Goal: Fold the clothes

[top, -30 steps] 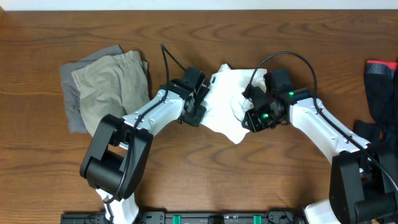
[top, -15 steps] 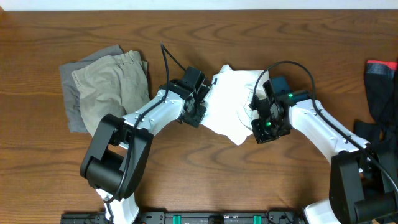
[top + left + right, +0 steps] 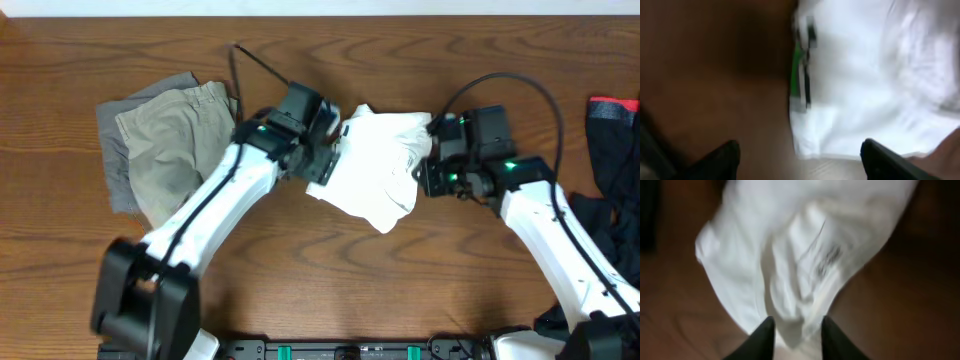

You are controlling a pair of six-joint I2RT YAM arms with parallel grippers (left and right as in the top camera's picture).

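Note:
The white T-shirt [image 3: 372, 165] lies bunched in the middle of the table. In the left wrist view its green logo [image 3: 796, 67] shows near the shirt's [image 3: 865, 75] left edge. My left gripper [image 3: 328, 155] hovers at the shirt's left side. That left gripper [image 3: 800, 162] is open wide with only table and the shirt's hem between its fingers. My right gripper [image 3: 425, 172] is at the shirt's right edge. In its own view, the right gripper [image 3: 797, 335] has its fingers partly apart astride a fold of the creased shirt [image 3: 805, 255].
Khaki shorts [image 3: 180, 140] lie folded on a grey piece [image 3: 112, 150] at the left. Black garments with a red band [image 3: 612, 150] sit at the right edge. Bare wood runs along the front of the table [image 3: 330, 280].
Both grippers have opened. The left one rose and shifted slightly. The right one drew back to the right off the shirt, and the shirt's right side now lies flatter.

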